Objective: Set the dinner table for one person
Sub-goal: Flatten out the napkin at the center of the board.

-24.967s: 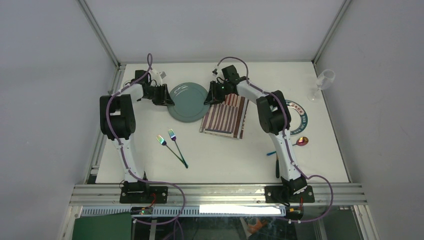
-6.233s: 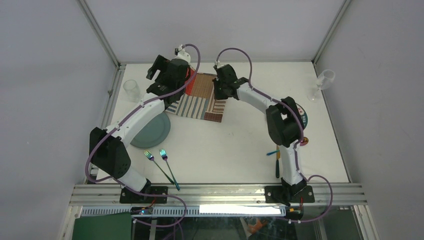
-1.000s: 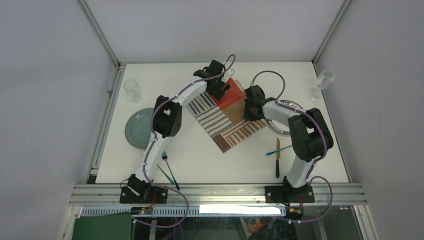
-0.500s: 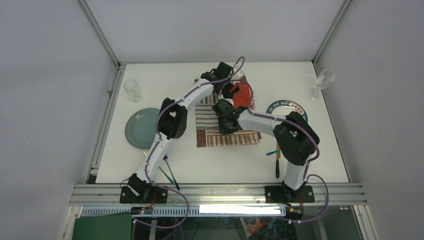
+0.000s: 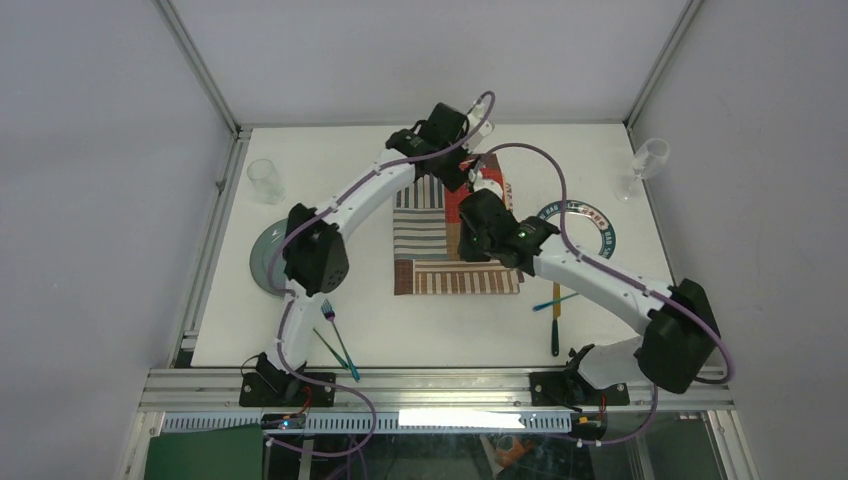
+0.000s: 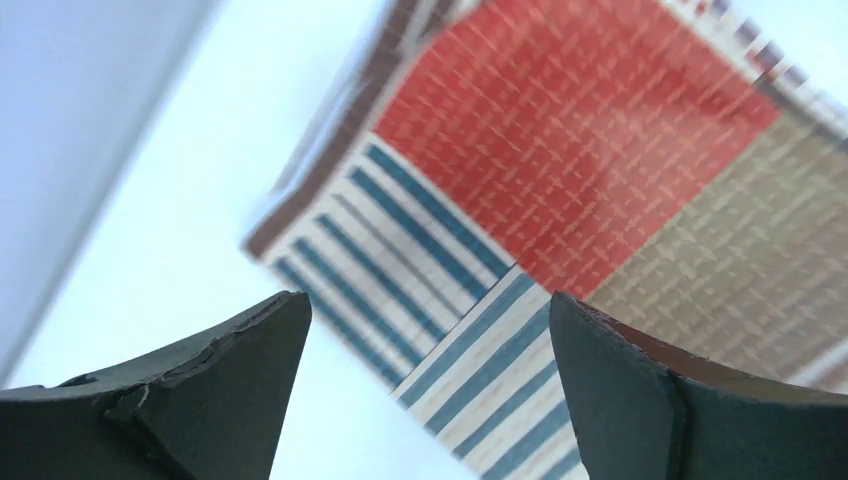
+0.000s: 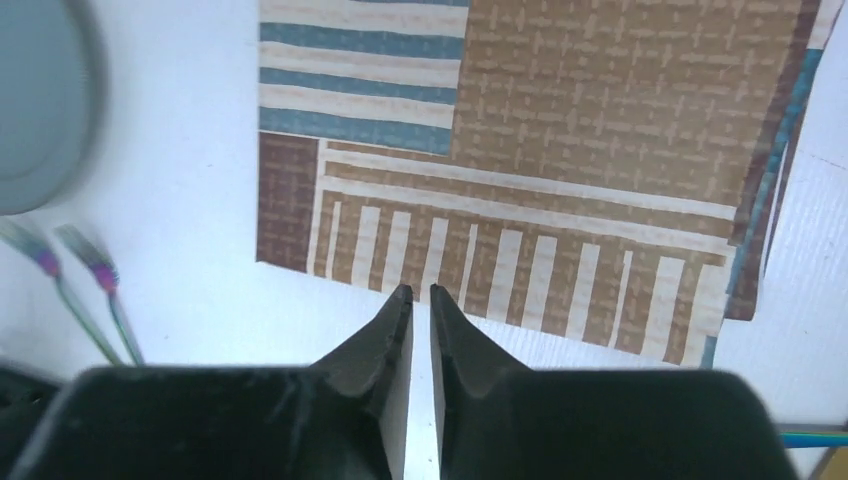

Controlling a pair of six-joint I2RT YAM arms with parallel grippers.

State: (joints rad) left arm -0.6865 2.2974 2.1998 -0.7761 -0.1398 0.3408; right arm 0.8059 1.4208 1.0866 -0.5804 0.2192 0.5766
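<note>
The dinner table (image 5: 300,150) is a white top with aluminium rails. A striped patchwork placemat (image 5: 440,250) lies flat at its middle. My left gripper (image 5: 463,172) hovers over the mat's far edge. In the left wrist view this gripper (image 6: 430,330) is wide open and empty above the placemat's (image 6: 560,170) red and blue-striped patches. My right gripper (image 5: 481,228) is over the mat's middle. In the right wrist view that gripper (image 7: 420,292) points at the placemat's (image 7: 560,150) near edge, jaws a narrow gap apart with nothing between them.
A grey plate (image 5: 266,262) lies at the left, two forks (image 5: 335,335) near the front. A tumbler (image 5: 265,180) stands at the far left, a wine glass (image 5: 648,162) at the far right. A ringed plate (image 5: 595,222), a knife (image 5: 555,322) and a teal utensil (image 5: 560,298) lie right of the mat.
The placemat has turned from diagonal to square with the table and lies flat. My right gripper has let it go and drawn back; my left jaws have opened wider.
</note>
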